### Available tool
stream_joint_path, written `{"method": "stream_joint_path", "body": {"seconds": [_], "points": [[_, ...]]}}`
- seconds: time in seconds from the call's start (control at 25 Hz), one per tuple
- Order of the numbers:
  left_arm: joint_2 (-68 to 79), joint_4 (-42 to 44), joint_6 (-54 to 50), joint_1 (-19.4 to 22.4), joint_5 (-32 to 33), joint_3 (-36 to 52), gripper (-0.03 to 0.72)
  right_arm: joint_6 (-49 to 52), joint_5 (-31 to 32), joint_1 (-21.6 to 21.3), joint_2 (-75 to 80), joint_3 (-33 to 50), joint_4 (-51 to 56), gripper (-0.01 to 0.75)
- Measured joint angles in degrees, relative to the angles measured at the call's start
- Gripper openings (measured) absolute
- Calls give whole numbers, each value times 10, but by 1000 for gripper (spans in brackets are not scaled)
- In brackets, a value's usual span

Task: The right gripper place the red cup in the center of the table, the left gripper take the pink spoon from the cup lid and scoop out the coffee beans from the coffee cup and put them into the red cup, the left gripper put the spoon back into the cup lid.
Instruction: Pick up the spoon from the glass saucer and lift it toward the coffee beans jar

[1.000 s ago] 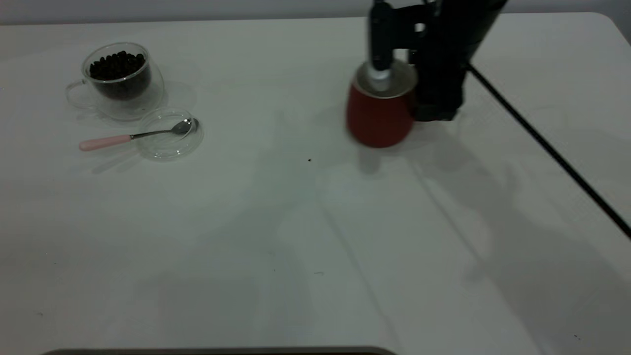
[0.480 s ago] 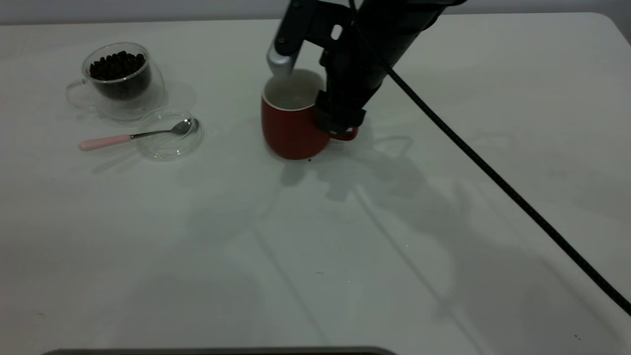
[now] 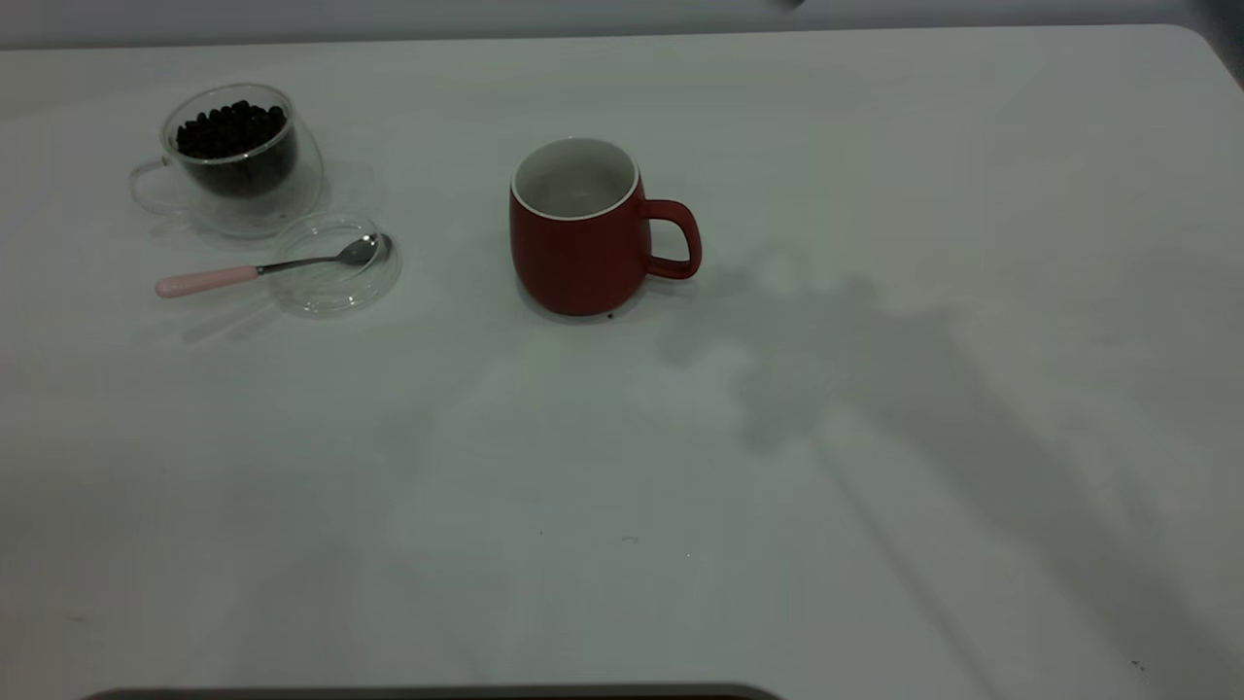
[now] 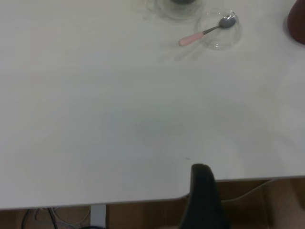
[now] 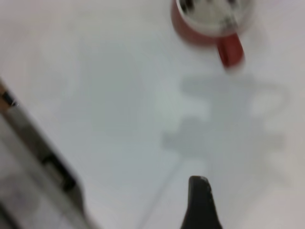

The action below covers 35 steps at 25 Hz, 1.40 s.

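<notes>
While your red cup (image 3: pixel 581 233) stands upright alone mid-bench (image 3: pixel 622 467), handle pointing right, the pink spoon (image 3: pixel 262 269) rests across the cup lid (image 3: pixel 335 264) at far left, just near of the coffee cup (image 3: pixel 233 156) holding coffee beans (image 3: pixel 231 126). Neither set of fingers shows enough to tell its state.

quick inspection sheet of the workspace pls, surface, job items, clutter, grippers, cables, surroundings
surface: white table, a few tiny dark specks, arm shadow at the right.
job's things: red cup upright and free near the middle, handle to the exterior view's right, looks empty; coffee cup holding coffee beans; cup lid beside it; pink spoon with its bowl in the lid, handle out over the rim.
clutter: nothing seen.
grippers: left gripper back over the table edge; right gripper above the table, clear of the cup; only one fingertip of each shows.
cables: some under the table.
surroundings: grey wall behind.
</notes>
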Motion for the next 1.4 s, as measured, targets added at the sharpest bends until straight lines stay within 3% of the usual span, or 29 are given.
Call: {"method": "stream_joint_path", "body": {"seconds": [0.16,0.36,0.92,1.16,1.4], "points": [[0,0,0,0,0,0,590,100,98,-3,-100,3,-68,586],[0,0,0,0,0,0,590,131,106,-3,-222,72,-87,586],[0,0,0,0,0,0,590,262,112,-7,-554,419,-95,586],[0,0,0,0,0,0,590,274,37,-69,-710,540,-95,586],[0,0,0,0,0,0,590,284,37,-144,-837,566,-110,586]]}}
